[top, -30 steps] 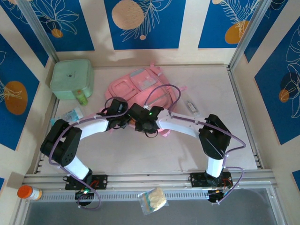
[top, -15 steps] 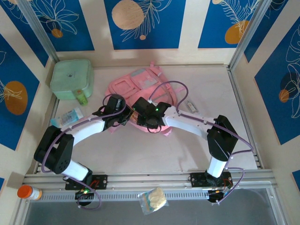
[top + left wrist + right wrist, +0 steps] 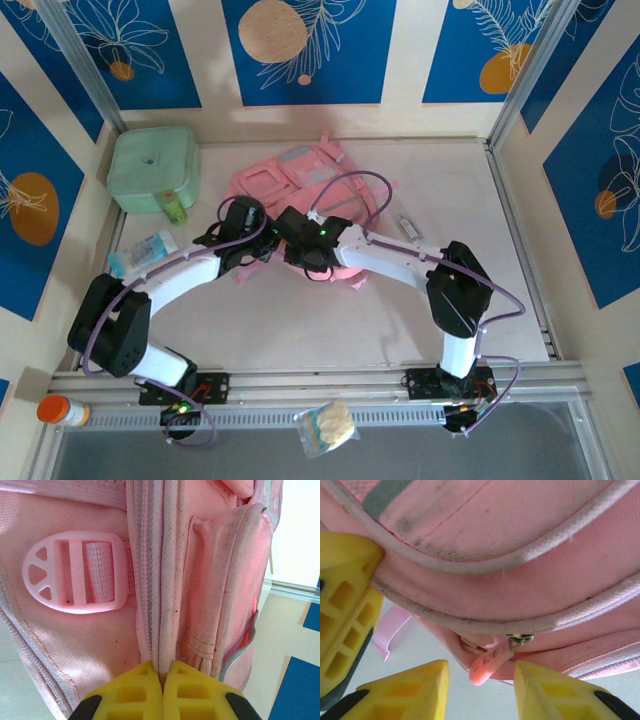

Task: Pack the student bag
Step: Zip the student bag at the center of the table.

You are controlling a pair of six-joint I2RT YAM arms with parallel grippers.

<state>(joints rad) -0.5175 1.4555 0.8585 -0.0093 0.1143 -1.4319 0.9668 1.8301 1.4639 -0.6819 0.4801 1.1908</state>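
student bag [image 3: 265, 185] lies flat, contents hidden, left claw [image 3: 162, 677] pinching its seam [image 3: 167, 580], right claw [image 3: 480, 695] parted around its zip pull [image 3: 487, 669].

Three views on my screen: one overhead, two at the wrists.
I look steeply down from behind the near edge across the whole table [image 3: 300, 330]; both wrist cameras sit pressed close against the student bag [image 3: 270, 185], which all three views share.
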